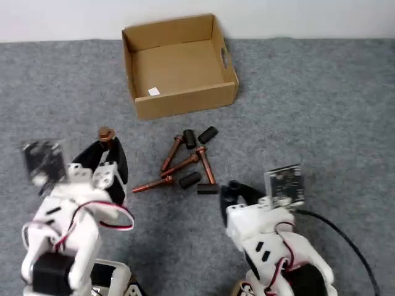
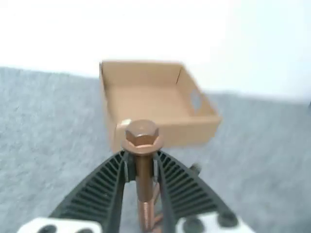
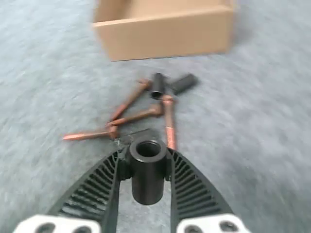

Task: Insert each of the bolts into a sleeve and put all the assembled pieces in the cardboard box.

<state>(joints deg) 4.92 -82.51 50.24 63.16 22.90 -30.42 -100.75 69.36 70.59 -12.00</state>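
The left pincer [image 2: 142, 156] grips a copper hex-head bolt [image 2: 142, 138], the right pincer [image 3: 146, 156] a black cylindrical sleeve [image 3: 147, 172]. Insertion likely comes next, which calls for aligning shank with bore.

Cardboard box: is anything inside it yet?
Inside the cardboard box, the high view shows bare floor and one small white slip near the front wall. That front wall covers the strip of floor just behind it, so that part cannot be checked.

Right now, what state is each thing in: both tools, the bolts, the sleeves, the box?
Left tool, shut on a bolt, head end sticking out.
Right tool, shut on a sleeve, bore unfilled.
Loose bolts, four lying on the carpet, none sleeved.
Loose sleeves, lying among them, unfilled.
Cardboard box, open, no assembled pieces inside.
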